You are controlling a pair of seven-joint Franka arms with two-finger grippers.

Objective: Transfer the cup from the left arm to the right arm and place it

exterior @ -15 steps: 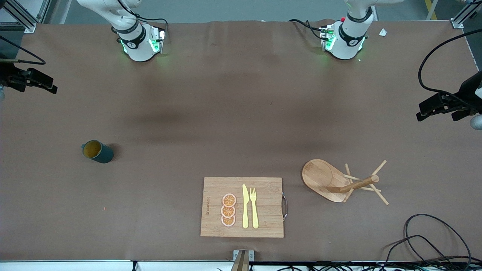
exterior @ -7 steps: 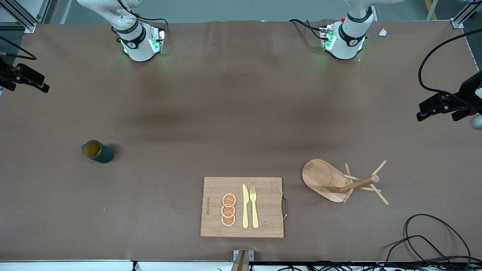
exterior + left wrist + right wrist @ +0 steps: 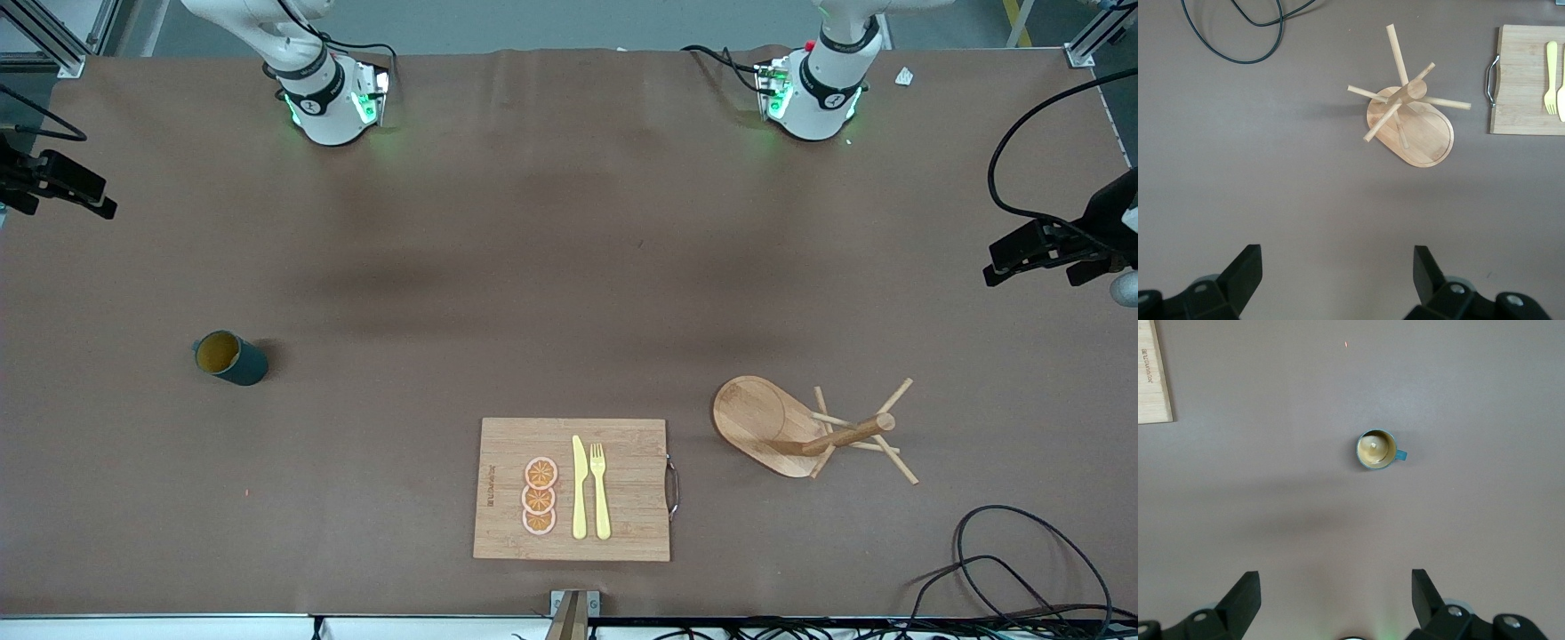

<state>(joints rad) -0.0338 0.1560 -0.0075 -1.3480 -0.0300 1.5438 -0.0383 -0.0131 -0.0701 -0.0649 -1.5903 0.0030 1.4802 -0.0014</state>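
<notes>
The cup (image 3: 229, 357) is a small dark teal mug with a mustard-yellow inside. It stands upright on the brown table toward the right arm's end, and nothing holds it. In the right wrist view the cup (image 3: 1377, 449) shows from above, its handle to one side. My right gripper (image 3: 98, 200) is open and empty, up over the table's edge at the right arm's end, well away from the cup; the right wrist view shows it (image 3: 1335, 580) with its jaws wide apart. My left gripper (image 3: 1031, 267) is open and empty over the left arm's end, and its jaws are also wide apart in the left wrist view (image 3: 1338, 257).
A wooden board (image 3: 631, 480) with orange slices (image 3: 540, 496), a yellow knife and a yellow fork lies near the front camera. A wooden mug tree (image 3: 751, 413) stands beside it toward the left arm's end; it also shows in the left wrist view (image 3: 1408, 113). Black cables (image 3: 1022, 560) lie at the near corner.
My right gripper has drawn back a little toward the table's edge at the right arm's end, then stayed still. The cup and the left gripper have not moved.
</notes>
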